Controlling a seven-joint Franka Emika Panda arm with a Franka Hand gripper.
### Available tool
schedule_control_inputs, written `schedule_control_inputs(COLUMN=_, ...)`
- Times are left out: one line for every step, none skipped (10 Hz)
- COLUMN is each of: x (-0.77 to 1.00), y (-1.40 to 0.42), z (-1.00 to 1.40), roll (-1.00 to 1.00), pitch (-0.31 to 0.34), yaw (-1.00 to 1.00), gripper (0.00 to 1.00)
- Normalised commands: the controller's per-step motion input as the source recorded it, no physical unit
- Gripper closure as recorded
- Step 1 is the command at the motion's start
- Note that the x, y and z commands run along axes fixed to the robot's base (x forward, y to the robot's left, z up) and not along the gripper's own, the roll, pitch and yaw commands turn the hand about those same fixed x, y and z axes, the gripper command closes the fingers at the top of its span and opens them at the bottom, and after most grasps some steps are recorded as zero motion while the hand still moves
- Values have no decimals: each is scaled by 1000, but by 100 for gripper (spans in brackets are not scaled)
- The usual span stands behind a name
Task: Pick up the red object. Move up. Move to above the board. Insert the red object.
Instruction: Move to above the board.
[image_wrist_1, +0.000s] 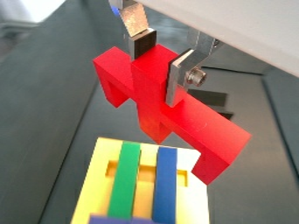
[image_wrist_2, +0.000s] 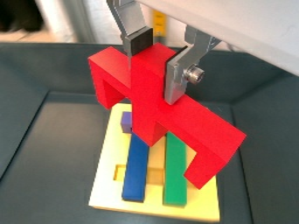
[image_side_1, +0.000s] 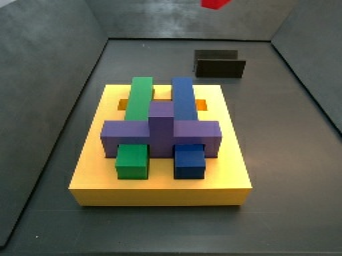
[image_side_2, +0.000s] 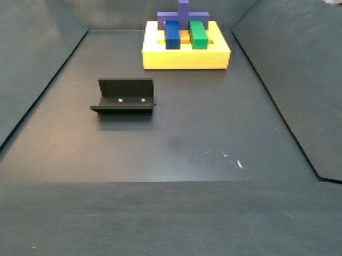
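Note:
My gripper (image_wrist_1: 162, 63) (image_wrist_2: 158, 61) is shut on the red object (image_wrist_1: 198, 122) (image_wrist_2: 193, 131), its pads clamping the central post. The wide bar and its two legs hang below the fingers. In both wrist views the piece hangs high over the board (image_wrist_1: 93, 175) (image_wrist_2: 111, 175), a yellow slab with green and blue bars. The board (image_side_1: 160, 185) (image_side_2: 187, 60) lies flat on the dark floor, with a purple cross-shaped block (image_side_1: 160, 130) on top. In a side view only a small corner of the red object (image_side_1: 214, 3) shows at the upper edge. The gripper itself is outside both side views.
The fixture (image_side_1: 221, 66) (image_side_2: 124, 96) stands on the floor apart from the board. Dark sloping walls (image_side_2: 40, 90) close in the floor on all sides.

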Motion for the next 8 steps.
schedule_control_inputs(x=116, y=-142, z=43, roll=16, pitch=137, yaw=1000, gripper=100)
schedule_control_inputs(x=46, y=-80, z=31, roll=14, pitch=129, yaw=1000, gripper=100)
schedule_control_inputs(x=42, y=-70, z=28, roll=16, pitch=133, yaw=1000, gripper=100)
schedule_control_inputs(x=54, y=-47, z=28, roll=20, pitch=161, yaw=1000, gripper=100)
schedule_control_inputs(x=59, y=-40, z=28, roll=27, pitch=186, yaw=1000, gripper=100)
schedule_control_inputs(x=66, y=-36, z=27, roll=41, pitch=234, yaw=969, gripper=100)
schedule_control_inputs(x=70, y=-32, z=29, roll=45, pitch=222, yaw=719, gripper=100)
schedule_control_inputs(x=79, y=-32, z=32, roll=45, pitch=201, yaw=404, gripper=100)
